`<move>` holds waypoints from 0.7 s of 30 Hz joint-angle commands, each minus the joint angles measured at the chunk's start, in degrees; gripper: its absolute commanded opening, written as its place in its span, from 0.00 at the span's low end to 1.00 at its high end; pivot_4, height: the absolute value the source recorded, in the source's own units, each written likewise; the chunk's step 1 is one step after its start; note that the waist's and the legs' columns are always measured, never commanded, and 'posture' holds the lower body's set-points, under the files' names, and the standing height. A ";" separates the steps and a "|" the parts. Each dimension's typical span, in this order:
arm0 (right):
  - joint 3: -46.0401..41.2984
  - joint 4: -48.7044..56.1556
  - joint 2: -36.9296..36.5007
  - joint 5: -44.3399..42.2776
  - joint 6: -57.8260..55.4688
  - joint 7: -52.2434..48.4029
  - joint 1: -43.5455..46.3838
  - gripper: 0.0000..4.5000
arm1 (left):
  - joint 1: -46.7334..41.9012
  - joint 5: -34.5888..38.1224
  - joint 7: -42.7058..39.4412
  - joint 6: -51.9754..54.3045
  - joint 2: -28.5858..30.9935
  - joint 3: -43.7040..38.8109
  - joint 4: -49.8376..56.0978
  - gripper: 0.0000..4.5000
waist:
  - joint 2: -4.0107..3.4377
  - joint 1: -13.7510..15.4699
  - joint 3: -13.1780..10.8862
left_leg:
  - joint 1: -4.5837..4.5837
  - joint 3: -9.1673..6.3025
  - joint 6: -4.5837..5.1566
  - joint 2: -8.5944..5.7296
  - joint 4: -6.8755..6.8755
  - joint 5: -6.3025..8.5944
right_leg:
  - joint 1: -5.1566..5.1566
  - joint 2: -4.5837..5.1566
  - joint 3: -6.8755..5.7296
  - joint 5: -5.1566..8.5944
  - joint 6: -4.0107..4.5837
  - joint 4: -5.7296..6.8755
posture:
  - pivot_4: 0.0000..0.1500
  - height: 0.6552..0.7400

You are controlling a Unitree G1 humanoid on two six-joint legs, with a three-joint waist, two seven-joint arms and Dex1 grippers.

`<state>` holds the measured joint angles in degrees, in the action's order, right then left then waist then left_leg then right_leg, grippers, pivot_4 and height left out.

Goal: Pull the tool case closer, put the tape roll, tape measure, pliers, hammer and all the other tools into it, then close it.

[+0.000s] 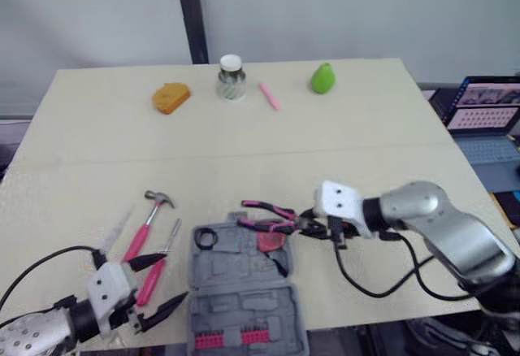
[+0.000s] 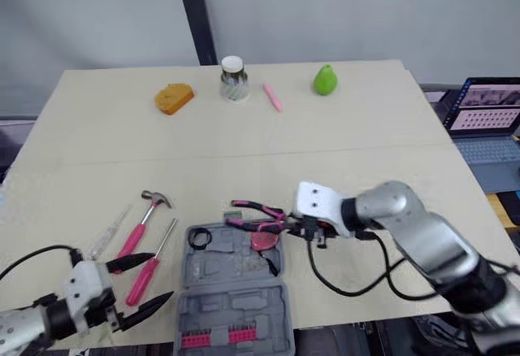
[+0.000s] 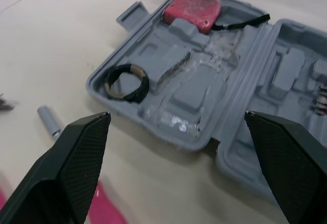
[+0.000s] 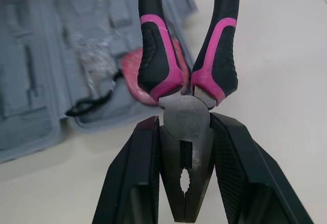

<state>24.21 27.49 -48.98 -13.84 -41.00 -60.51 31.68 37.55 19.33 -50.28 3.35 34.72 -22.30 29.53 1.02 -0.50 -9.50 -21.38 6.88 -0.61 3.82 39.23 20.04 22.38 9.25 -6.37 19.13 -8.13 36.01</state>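
The grey tool case lies open at the table's front edge, with the black tape roll and red tape measure in its far half. My right gripper is shut on the head of the pink-and-black pliers, holding them over the case's far right corner. In the right wrist view the pliers sit clamped between the fingers. The pink hammer and a pink screwdriver lie left of the case. My left gripper hangs open beside them, holding nothing.
At the table's far side sit an orange bread-like piece, a lidded jar, a pink marker and a green pear. A clear-handled screwdriver lies left of the hammer. A laptop stands off the right edge.
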 commanded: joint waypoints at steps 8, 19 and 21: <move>16.69 1.77 11.71 5.89 -7.32 -1.24 10.92 0.21 | 12.51 0.91 -0.45 -8.48 -6.53 -3.61 2.96 1.00 | 0.08 -0.94 0.05 | -0.11 -0.02 0.02 -0.02 0.00 0.05 | 0.06 0.05 -0.08 -0.01 0.02 -0.01 | 1.00 1.00; 23.52 -1.12 15.20 11.62 -6.58 -0.33 10.86 0.21 | 17.79 2.33 0.69 -9.99 -10.02 -4.52 4.67 1.00 | 0.09 -1.25 0.06 | -0.10 -0.01 0.01 0.00 0.00 0.10 | 0.09 0.05 -0.11 -0.01 0.04 -0.03 | 1.00 1.00; 23.73 -1.85 15.85 12.27 -6.34 -0.34 11.06 0.21 | 18.07 2.14 0.95 -9.84 -10.12 -4.26 5.27 1.00 | 0.09 -1.25 0.06 | -0.10 0.00 0.02 0.00 0.00 0.10 | 0.09 0.05 -0.10 -0.01 0.04 -0.03 | 1.00 1.00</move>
<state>48.22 24.86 -33.76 -2.01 -48.58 -61.13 41.80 54.45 20.50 -49.56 -5.96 24.98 -26.11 32.99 1.11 -1.76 -9.44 -21.48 6.88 -0.60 3.82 39.23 20.14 22.47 9.30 -6.48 19.12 -8.09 35.98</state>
